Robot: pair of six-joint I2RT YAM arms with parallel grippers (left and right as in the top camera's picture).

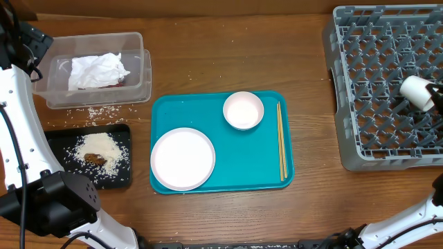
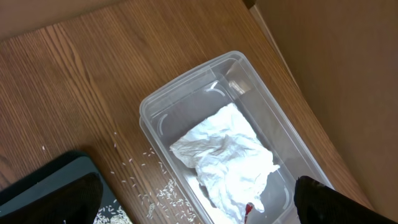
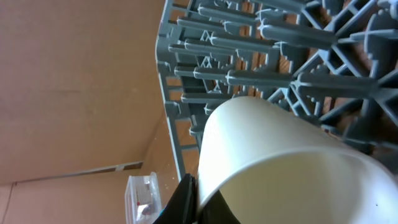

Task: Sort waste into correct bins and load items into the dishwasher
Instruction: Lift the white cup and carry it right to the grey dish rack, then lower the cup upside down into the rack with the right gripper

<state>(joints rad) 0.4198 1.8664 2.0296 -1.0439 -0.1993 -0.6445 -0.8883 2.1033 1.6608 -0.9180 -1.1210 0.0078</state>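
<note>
A: The right gripper [image 1: 430, 97]?
B: Jaws clamped on the rim of the cup [image 1: 417, 90]. It lies sideways over the dish rack [image 1: 374, 69], long axis left-right, base pointing toward the teal tray [image 1: 249, 149].
A: The left gripper [image 2: 199, 208]?
B: Jaws wide apart above the clear tub [image 2: 186, 87], napkin [image 2: 227, 155] inside.

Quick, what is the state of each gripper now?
Left gripper: open, holding nothing.
Right gripper: closed on the cup.
</note>
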